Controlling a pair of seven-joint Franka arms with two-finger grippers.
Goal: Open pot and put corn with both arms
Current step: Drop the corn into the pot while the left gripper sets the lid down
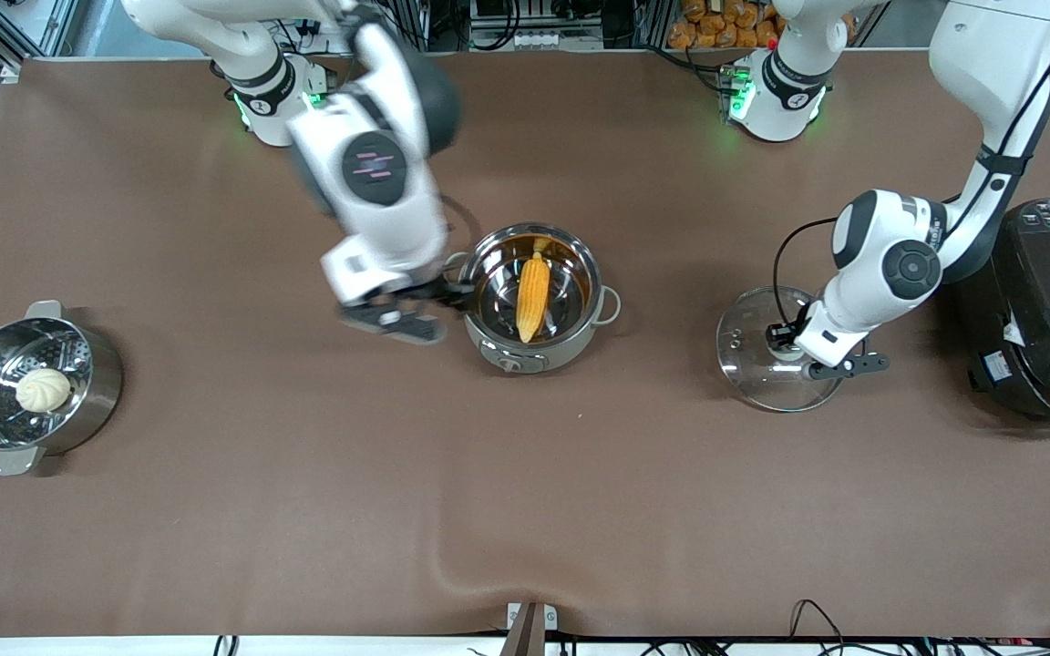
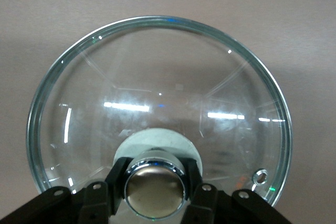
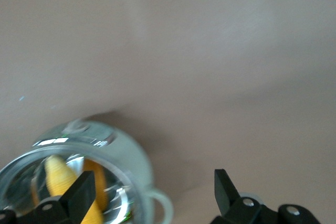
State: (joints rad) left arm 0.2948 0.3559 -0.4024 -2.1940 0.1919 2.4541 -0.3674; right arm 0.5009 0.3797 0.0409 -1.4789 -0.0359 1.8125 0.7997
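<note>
1. Shiny round steel pot (image 1: 536,293) mid-surface, lidless; tapered yellow corn (image 1: 532,295) inside, tip toward front camera.
2. Right tool (image 3: 152,184) spread wide over pot's rim.
3. Left tool (image 2: 155,187) clamps glass lid (image 2: 157,103) knob.

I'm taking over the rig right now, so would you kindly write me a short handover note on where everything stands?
Left gripper: shut on the glass lid's knob; the lid is just above the table toward the left arm's end.
Right gripper: open and empty, beside the pot.
The corn lies inside the open pot.
Done: pot opened, corn placed.
Left: probably only setting down and letting go of the lid and pulling both arms away.
</note>
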